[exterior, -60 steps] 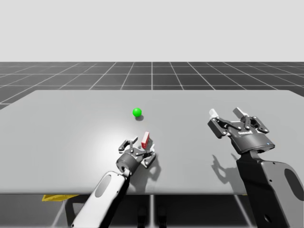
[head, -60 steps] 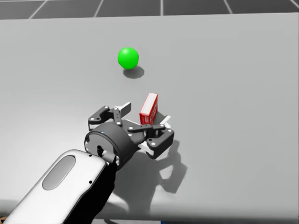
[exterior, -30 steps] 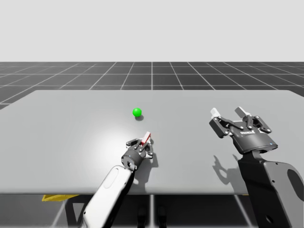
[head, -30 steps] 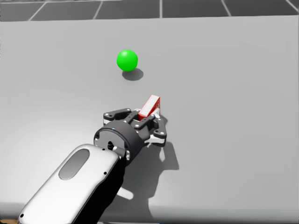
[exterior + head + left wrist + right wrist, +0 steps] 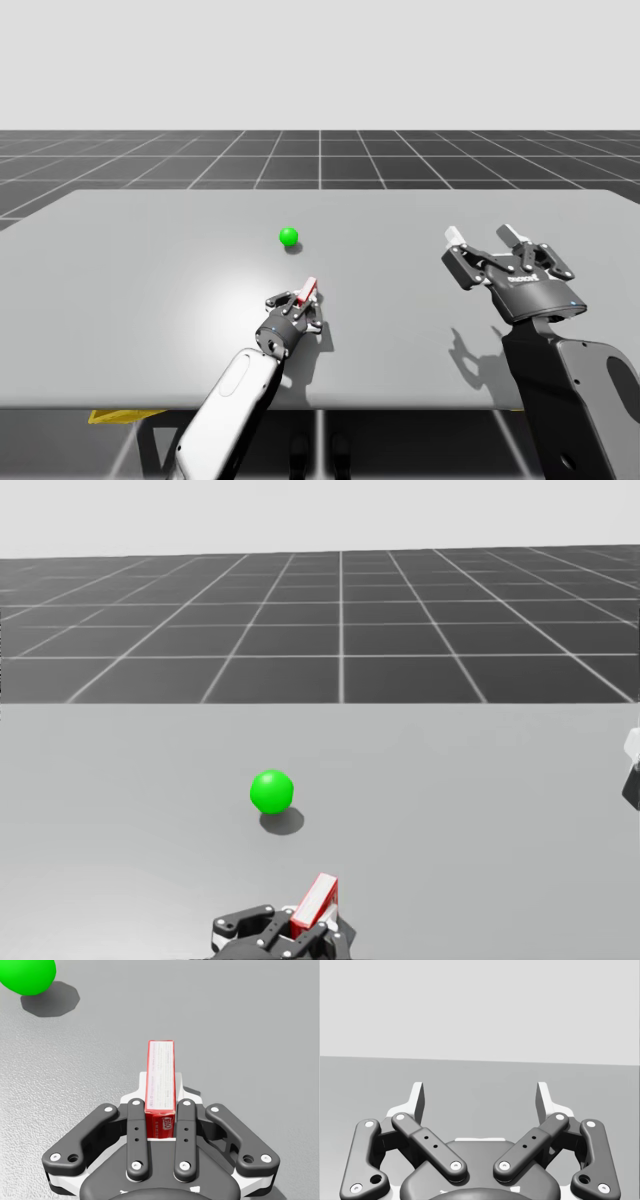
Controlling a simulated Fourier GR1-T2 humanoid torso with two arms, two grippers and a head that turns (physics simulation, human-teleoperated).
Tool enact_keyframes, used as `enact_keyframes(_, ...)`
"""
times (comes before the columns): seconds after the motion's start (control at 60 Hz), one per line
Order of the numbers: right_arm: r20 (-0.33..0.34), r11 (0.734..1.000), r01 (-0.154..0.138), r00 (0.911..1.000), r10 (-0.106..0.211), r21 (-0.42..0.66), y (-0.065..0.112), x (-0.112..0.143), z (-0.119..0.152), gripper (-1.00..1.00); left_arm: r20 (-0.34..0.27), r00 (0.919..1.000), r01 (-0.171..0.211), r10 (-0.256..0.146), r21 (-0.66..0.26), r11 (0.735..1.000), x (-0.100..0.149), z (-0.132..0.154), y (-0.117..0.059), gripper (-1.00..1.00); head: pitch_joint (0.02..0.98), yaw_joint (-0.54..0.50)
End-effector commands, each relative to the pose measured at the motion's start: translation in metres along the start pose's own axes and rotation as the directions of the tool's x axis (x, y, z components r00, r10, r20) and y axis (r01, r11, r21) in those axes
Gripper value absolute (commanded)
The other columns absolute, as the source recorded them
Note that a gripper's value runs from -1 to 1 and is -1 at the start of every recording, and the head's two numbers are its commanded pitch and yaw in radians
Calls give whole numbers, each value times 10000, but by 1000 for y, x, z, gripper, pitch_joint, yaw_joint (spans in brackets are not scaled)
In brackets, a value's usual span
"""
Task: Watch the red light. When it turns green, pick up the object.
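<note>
The light is a green ball [image 5: 289, 237] [image 5: 271, 791] [image 5: 25, 975] on the grey table [image 5: 150, 260], a short way beyond my left hand. A thin red box [image 5: 308, 291] [image 5: 315, 902] [image 5: 160, 1080] stands on edge between the fingers of my left gripper [image 5: 300, 305] [image 5: 300, 930] [image 5: 160, 1097], which is shut on it from both sides. My right gripper [image 5: 482, 238] [image 5: 480, 1097] hangs open above the table's right side, with nothing between its fingers.
The table's front edge [image 5: 320, 408] runs just below my arms. A dark grid floor [image 5: 340, 630] lies beyond the far edge. One fingertip of my right gripper [image 5: 632, 770] pokes in at the head view's right side.
My head has turned upward, so the floor beyond the table now shows. My left gripper stays shut on the red box, hardly moved since half a second ago. The right arm is still.
</note>
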Motion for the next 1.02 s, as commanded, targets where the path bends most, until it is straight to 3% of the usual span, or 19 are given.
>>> enact_keyframes(0.017,-8,10000,-16,10000,16,-4,0,0,0,-1000,-272,9995,124,-136,-421,9990,-11,0,0,947,444,49)
enact_keyframes(0.167,27,10000,-1,10000,1,52,0,0,0,-1000,-39,9992,402,-403,-320,9987,-6,-1,0,967,442,59)
enact_keyframes(0.283,60,10000,-30,10000,30,77,-1,0,0,-1000,428,9972,618,-608,-231,9978,15,5,1,965,443,62)
enact_keyframes(0.4,58,10000,-25,10000,25,61,-1,0,1,-1000,900,9911,1000,-978,-202,9948,44,12,5,975,442,63)
enact_keyframes(0.633,272,9996,-66,9996,59,257,0,0,1,-1000,1592,9787,1314,-1298,5,9913,89,18,14,962,438,64)
enact_keyframes(0.783,186,9999,-102,9998,100,124,-1,-2,0,-1000,2280,9574,1762,-1769,236,9841,126,25,20,982,438,68)
enact_keyframes(0.85,166,10000,-72,9998,71,68,-2,-2,-1,-1000,2593,9421,2089,-2124,415,9771,144,31,22,1000,438,67)
enact_keyframes(0.917,164,10000,-73,9998,72,63,-2,-2,-1,-1000,2790,9326,2243,-2291,495,9733,155,35,23,1000,437,68)
enact_keyframes(1.017,134,10000,-77,9999,76,49,-1,-3,-1,-1000,3291,9082,2490,-2585,714,9659,182,46,24,1000,437,69)
